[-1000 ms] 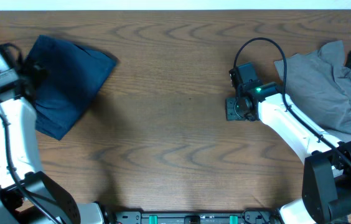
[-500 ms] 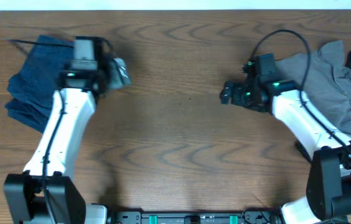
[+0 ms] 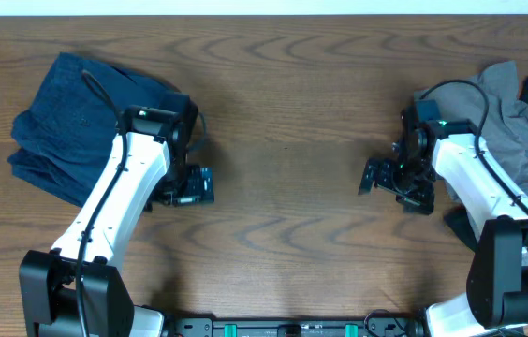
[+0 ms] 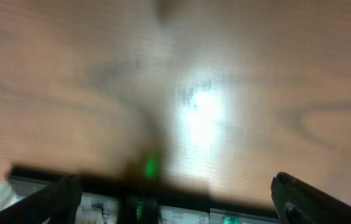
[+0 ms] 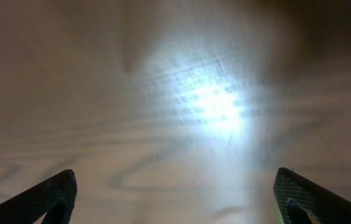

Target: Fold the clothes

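The overhead view is evenly lit and sharp, with faint soft shadows on the counter (image 3: 283, 187). Both wrist views are heavily blurred, the wood grain smeared. Each shows a bright glare patch (image 5: 216, 99) mid-frame, stronger on the right. Dark fingertips (image 4: 54, 199) at the lower corners are fairly sharp.

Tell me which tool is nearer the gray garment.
Right. The right tool is close beside the gray garment, on its inner side. The left tool is far off on the opposite side, next to the navy garment.
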Robot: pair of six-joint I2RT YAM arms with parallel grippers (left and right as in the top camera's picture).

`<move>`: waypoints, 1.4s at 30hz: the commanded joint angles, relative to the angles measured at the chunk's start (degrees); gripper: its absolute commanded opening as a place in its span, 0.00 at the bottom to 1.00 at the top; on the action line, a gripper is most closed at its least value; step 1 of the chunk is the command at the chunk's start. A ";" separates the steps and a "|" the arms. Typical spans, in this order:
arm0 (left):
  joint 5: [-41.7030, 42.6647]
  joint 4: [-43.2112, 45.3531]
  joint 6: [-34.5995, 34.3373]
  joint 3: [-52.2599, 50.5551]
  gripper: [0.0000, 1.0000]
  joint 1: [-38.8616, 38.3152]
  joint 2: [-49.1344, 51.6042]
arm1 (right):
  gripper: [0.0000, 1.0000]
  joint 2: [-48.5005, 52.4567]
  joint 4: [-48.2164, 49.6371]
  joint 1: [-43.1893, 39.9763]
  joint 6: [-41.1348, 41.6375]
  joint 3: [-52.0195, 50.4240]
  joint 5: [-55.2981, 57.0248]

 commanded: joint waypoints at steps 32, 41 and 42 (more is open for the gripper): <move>-10.93 24.26 -2.23 -26.38 0.98 -0.07 -67.98 | 0.99 -71.01 12.31 18.05 11.56 -25.07 28.96; -10.93 24.17 -2.23 -27.45 0.98 -0.07 -67.65 | 0.99 -70.99 11.67 18.05 11.54 -25.07 28.50; -10.93 24.17 -2.23 -27.45 0.98 -0.07 -67.65 | 0.99 -70.99 11.41 18.05 11.54 -25.07 28.50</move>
